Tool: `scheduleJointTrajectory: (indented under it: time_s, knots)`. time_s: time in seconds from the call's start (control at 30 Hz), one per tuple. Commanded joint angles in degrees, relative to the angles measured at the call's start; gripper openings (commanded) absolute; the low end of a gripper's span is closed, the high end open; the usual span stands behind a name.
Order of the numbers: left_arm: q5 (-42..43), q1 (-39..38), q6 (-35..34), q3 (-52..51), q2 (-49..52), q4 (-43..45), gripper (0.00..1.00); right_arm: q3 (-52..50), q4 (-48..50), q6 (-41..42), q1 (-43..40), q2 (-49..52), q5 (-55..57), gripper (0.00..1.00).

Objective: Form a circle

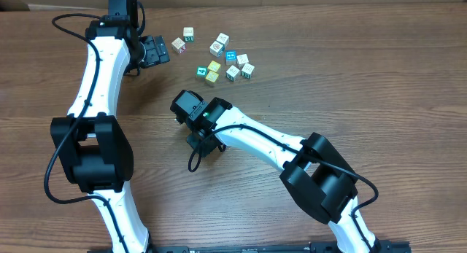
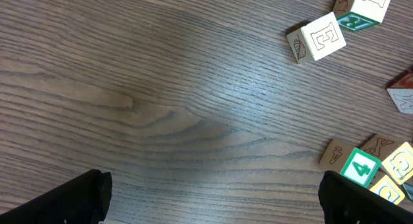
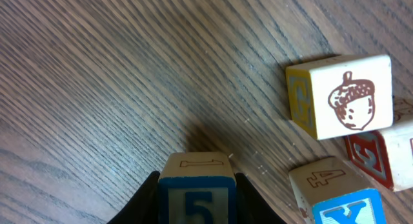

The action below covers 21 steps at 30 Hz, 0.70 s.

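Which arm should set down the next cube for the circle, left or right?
Right. The right gripper is shut on the blue 5 cube, close to the acorn cube; the left gripper is open and holds nothing.

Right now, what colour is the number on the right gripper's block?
Blue; the block shows best in right wrist view.

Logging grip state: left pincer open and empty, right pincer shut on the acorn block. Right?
No. The right pincer grips the blue 5 block. The acorn block lies free on the table ahead of it, as the right wrist view shows. The left pincer is open and empty, as stated.
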Motion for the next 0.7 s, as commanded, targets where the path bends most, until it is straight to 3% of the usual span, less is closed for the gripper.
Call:
scheduleJointTrajectory:
  time_s: [0.0, 0.47, 0.67]
  knots:
    - [0.4, 0.1, -0.5, 1.1, 0.2, 0.1, 1.00, -0.7, 0.9, -0.7, -0.2, -1.1, 1.2, 0.24]
    - [0.4, 0.1, -0.5, 1.1, 0.2, 0.1, 1.00, -3.7, 4.3, -0.2, -0.3, -1.1, 4.3, 0.30]
    - [0.4, 0.1, -0.5, 1.1, 0.2, 0.1, 1.00, -3.7, 4.8, 0.4, -0.4, -1.1, 4.2, 0.43]
